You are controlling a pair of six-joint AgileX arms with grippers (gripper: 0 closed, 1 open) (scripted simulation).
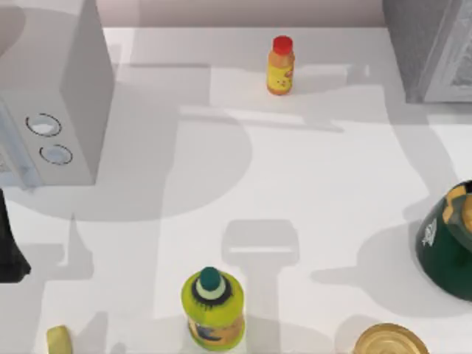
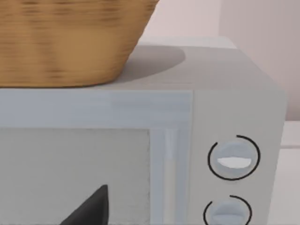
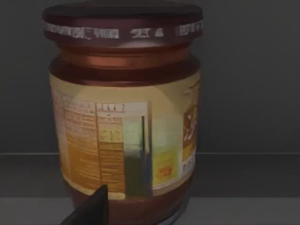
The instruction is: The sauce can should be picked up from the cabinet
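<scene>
Closing in on the sauce can [image 3: 124, 117], upright on the dim shelf inside the cabinet [image 1: 428, 51] at the table's right rear. Right gripper [image 3: 91, 208] close before it, nothing visibly held, jaw gap impossible to tell. Probably called next for squaring up on the can, then closing.

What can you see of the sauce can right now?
In the right wrist view the sauce can stands upright, close to the camera, on a dark shelf against a dark-grey wall. It has a glossy maroon-brown lid with printed rim, a narrower neck, and an orange-tan label with text panels. A dark fingertip shows in front of its base; contact cannot be told.
</scene>
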